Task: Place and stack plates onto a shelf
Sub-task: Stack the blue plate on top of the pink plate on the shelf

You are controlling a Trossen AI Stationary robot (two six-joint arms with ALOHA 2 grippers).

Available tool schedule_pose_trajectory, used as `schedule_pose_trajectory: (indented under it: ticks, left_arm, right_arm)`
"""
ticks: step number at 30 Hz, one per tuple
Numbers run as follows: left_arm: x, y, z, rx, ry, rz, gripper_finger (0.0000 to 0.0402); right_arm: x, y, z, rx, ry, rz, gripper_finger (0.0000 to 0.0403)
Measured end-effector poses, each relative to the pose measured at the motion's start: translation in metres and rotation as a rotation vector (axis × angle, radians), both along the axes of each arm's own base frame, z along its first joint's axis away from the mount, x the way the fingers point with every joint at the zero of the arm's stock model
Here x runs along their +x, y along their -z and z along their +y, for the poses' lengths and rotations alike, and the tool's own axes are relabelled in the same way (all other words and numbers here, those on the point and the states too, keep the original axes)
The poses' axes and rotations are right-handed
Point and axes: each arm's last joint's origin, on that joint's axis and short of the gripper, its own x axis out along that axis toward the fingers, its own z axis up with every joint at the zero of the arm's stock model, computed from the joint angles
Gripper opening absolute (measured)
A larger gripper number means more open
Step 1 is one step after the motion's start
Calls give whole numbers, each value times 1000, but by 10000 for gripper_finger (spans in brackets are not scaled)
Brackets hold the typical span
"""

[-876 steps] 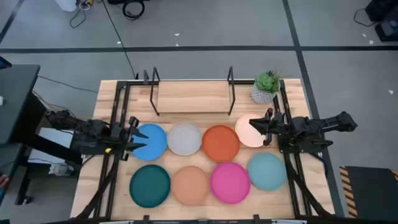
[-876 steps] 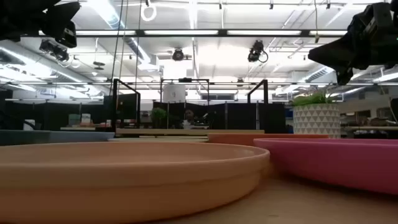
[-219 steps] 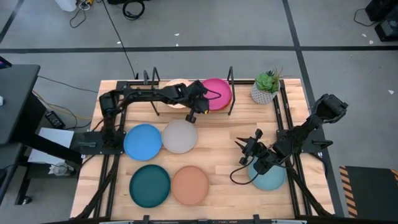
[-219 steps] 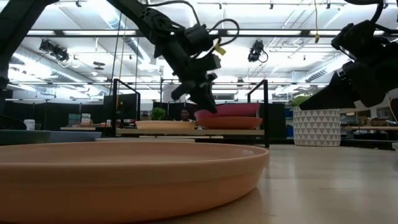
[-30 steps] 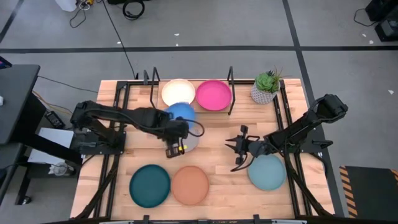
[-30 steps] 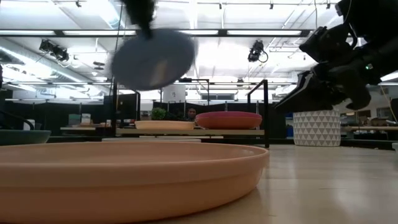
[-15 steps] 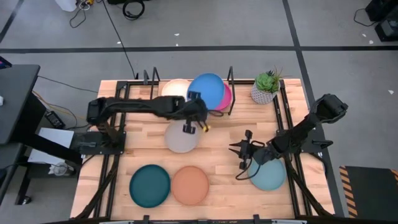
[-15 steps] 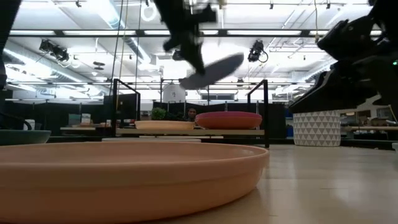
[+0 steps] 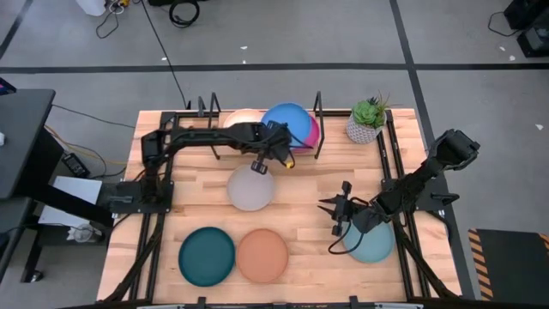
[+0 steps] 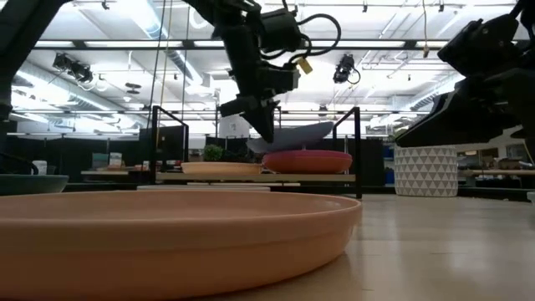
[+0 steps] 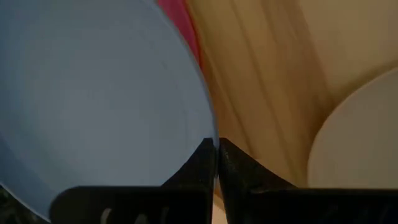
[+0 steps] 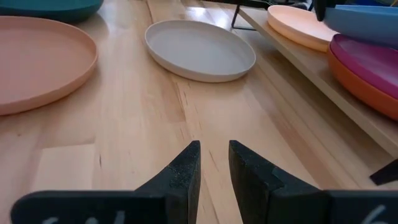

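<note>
My left gripper is shut on the blue plate, which hangs tilted just above the pink plate at the right end of the shelf. The pink plate rests on an orange plate. A cream plate lies flat on the shelf's left half. My right gripper hovers open over bare wood, just left of the light blue plate. The grey plate, dark teal plate and tan plate lie flat on the table. My left gripper pinches the blue plate's rim at its near edge between the two fingers. The fingers slant down from above on the shelf's near side. The plate is tilted, held edge low and far edge higher. Whether it touches the pink plate I cannot tell.
A potted plant stands at the far right beside the shelf. Thin black uprights rise at the shelf's ends. Bare wood lies between the grey plate and my right gripper.
My left gripper has carried the blue plate from above the grey plate toward the far edge and down over the pink plate on the shelf. The plate has tipped from nearly upright to nearly flat.
</note>
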Motion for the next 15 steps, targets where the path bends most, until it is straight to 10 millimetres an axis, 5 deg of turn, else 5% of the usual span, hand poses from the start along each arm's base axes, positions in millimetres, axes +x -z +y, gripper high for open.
schedule_pose_trajectory:
  ticks: [15]
  left_arm:
    - [7, -4, 30, -71, 168, -52, 18]
  right_arm:
    - [-1, 1, 0, 2, 5, 9, 89]
